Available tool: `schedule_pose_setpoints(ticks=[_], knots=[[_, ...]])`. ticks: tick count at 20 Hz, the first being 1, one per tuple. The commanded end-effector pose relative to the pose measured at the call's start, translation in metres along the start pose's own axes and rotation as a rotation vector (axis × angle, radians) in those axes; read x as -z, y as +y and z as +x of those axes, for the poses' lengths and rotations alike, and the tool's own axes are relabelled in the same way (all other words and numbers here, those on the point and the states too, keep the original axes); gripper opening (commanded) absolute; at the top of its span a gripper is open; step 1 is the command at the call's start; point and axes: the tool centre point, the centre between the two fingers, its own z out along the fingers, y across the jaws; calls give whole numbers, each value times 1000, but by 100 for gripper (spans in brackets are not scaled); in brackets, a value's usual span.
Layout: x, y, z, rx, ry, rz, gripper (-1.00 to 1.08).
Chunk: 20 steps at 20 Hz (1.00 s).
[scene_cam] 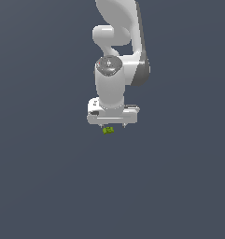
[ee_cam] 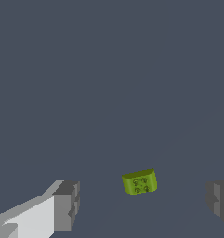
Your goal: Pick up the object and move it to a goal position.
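My arm (scene_cam: 115,56): glossy white rounded casings with dark grey bands where one segment meets the next. One joint is topped by a round grey cap (scene_cam: 108,64) carrying small markings, one of them red, too small for me to read. My hand body (scene_cam: 113,113): a wide, flat white block with a few tiny dark details along its face. My gripper (scene_cam: 112,126): two short prongs under that block. Wrist view: my fingers (ee_cam: 36,217) are white bars ending in blocky, stepped grey pads (ee_cam: 67,205).
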Motion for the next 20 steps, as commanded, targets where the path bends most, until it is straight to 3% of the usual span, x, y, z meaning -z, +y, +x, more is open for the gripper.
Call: schedule_pose_setpoints(ticks=[1, 10, 20], knots=[[0, 0, 0, -4, 0, 0, 100], [-9, 0, -4, -96, 1, 2, 100], [-31, 3, -16, -332, 4, 3, 100]])
